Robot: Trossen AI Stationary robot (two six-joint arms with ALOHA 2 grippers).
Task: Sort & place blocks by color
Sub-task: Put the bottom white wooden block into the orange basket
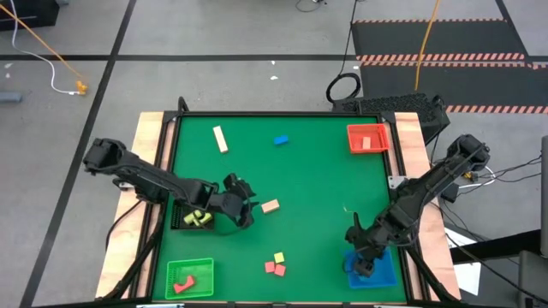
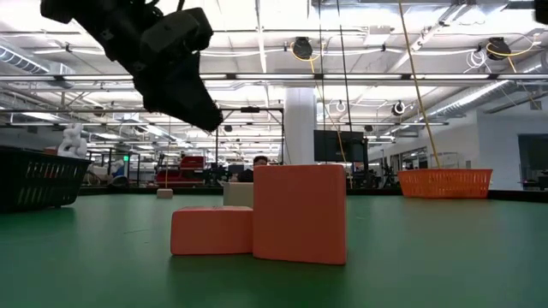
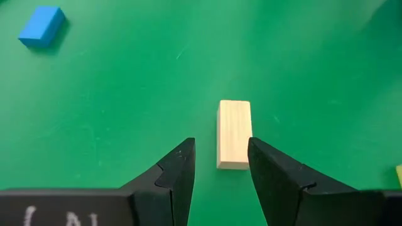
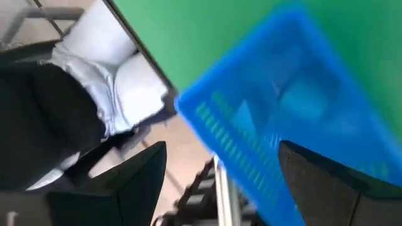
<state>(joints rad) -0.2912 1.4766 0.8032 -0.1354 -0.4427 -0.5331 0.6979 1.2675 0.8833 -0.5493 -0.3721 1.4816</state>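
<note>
Red blocks (image 2: 257, 222) nearest | left gripper (image 3: 220, 166) parted beside tan block (image 3: 233, 134); right gripper (image 4: 220, 182) spread above blue tray (image 4: 301, 119)

left pincer (image 3: 220, 172): fingers parted (narrowly), raised | right pincer (image 4: 220, 182): fingers spread wide

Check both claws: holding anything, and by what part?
Nothing is held. Left claw is open and empty, short of the tan block on the mat. Right claw is open and empty over the blue tray.
</note>
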